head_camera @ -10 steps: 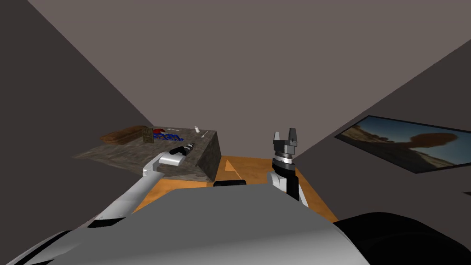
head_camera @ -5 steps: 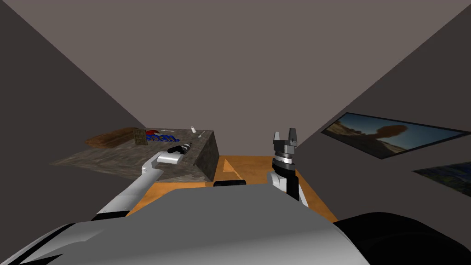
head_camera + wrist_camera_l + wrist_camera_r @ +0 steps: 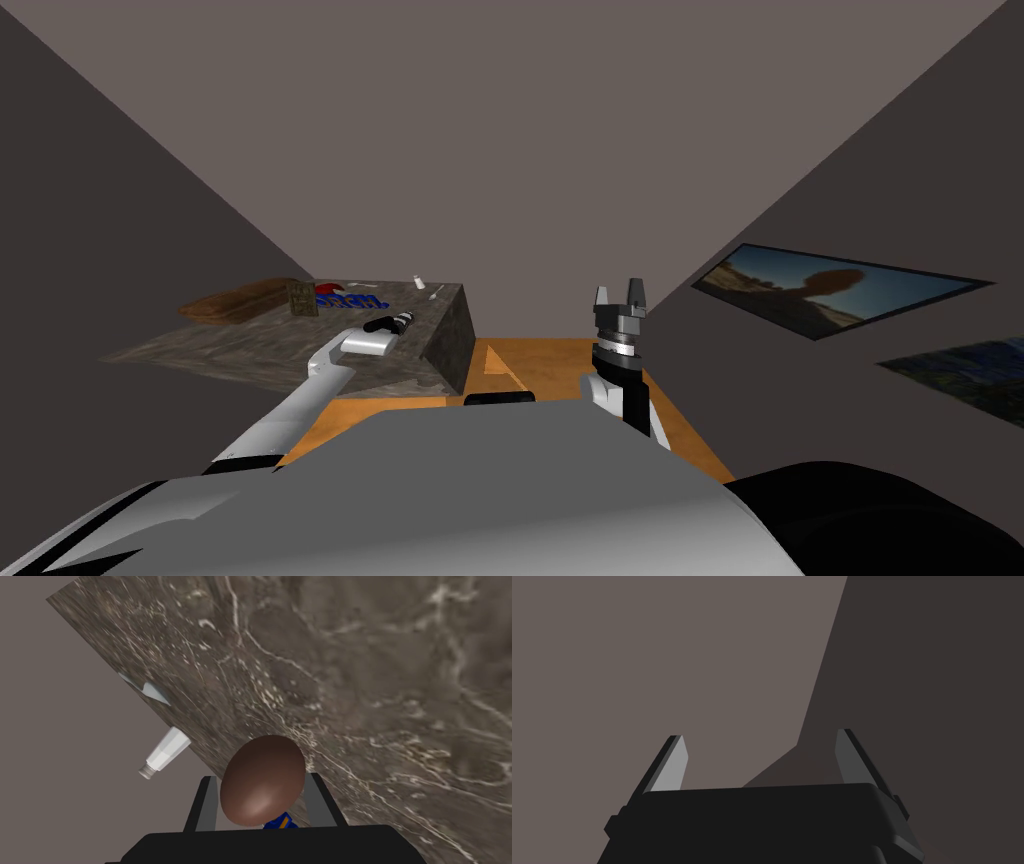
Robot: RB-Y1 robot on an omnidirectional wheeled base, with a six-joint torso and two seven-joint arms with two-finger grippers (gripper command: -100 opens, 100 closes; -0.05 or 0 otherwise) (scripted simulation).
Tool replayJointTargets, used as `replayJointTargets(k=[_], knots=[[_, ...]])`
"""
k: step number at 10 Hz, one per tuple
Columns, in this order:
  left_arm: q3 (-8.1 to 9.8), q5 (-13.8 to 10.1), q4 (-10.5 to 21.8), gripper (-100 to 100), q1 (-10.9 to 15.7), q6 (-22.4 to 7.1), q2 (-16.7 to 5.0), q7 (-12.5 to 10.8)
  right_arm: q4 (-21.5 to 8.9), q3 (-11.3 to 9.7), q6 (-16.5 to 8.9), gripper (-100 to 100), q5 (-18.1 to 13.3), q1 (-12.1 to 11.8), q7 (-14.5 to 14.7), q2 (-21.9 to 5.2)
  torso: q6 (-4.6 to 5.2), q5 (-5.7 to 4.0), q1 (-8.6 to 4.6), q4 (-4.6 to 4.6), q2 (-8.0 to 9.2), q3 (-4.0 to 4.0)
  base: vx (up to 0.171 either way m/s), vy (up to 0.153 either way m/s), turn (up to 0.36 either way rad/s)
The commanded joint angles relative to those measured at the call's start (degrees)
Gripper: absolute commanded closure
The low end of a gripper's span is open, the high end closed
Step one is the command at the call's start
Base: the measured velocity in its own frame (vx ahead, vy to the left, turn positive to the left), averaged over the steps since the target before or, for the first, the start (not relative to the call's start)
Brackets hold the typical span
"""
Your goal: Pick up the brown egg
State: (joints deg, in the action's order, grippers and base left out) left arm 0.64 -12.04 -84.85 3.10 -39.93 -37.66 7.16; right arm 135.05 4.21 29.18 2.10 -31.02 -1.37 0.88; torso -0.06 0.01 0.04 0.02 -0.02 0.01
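The brown egg [image 3: 262, 781] is smooth and dark brown, and it sits between the two fingers of my left gripper [image 3: 261, 778], which press its sides. Behind it lies the brown marbled counter top [image 3: 380, 686]. In the head view my left gripper [image 3: 408, 320] reaches out over the near right part of that counter [image 3: 250, 345]; the egg is too small to make out there. My right gripper [image 3: 620, 292] stands upright to the right of the counter, open with nothing between its fingers [image 3: 672, 763].
A white bottle [image 3: 165, 752] stands at the counter's far edge, with a grey utensil [image 3: 147, 688] beside it. Farther left on the counter are a blue and red packet [image 3: 345, 297], a small box [image 3: 302, 297] and a brown loaf-like thing [image 3: 240, 298]. The floor [image 3: 560, 365] is orange.
The whole head picture has slid left, so I have turned a little to the right. My left arm stays over the counter and the right arm has kept its pose.
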Motion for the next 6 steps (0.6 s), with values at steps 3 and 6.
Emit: replayJointTargets(k=[3,6], knots=[[0.00,0.0,0.0,0,0.0,0.0,0.0,0.0,0.0,0.0,0.0,0,0.0,0.0,0.0,0.0,0.00,-0.01,0.00,0.00,0.00,0.00,0.000,0.000,0.000],[-1.88,1.2,-6.4,100,-2.7,-2.3,0.9,-0.2,0.0,0.0,0.0,0,0.0,0.0,0.0,0.0,-0.07,0.01,0.10,-0.04,-0.23,-0.12,0.085,0.023,0.221]])
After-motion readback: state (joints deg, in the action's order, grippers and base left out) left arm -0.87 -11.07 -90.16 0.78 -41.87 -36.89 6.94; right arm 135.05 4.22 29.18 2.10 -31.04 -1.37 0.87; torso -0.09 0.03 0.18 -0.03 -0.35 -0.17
